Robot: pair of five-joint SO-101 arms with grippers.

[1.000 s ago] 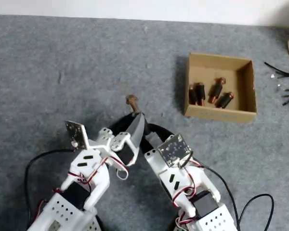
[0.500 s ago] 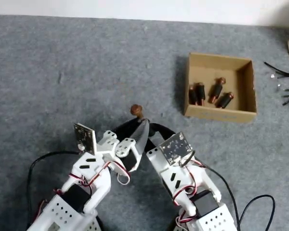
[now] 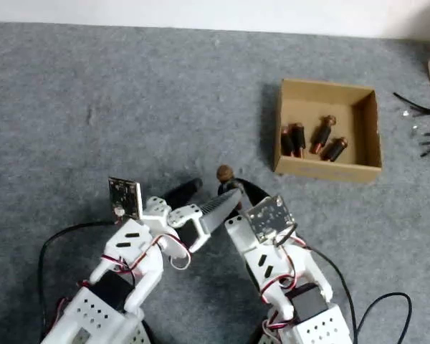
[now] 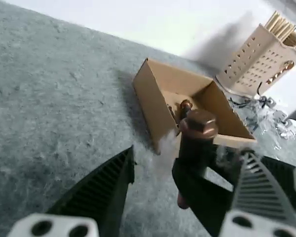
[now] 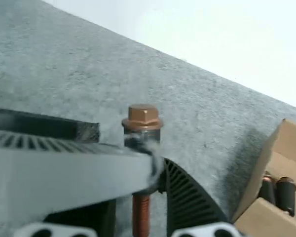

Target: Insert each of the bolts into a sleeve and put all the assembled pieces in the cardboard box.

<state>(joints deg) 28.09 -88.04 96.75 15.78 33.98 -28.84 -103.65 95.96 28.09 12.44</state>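
Right jaws: we see the right gripper (image 5: 159,168) pinching the copper-coloured hex-head bolt (image 5: 143,117) upright, with the head above the fingers and the threaded end below.
Left jaws: the left gripper (image 3: 216,188) is spread wide, one black finger and one pale finger on either side of that bolt.
Bolt: held above the grey felt table cover (image 3: 93,107), near the box but apart from it.
Box: in the open brown cardboard box (image 3: 330,172) we count four dark sleeved bolts (image 3: 322,134) lying on the floor.
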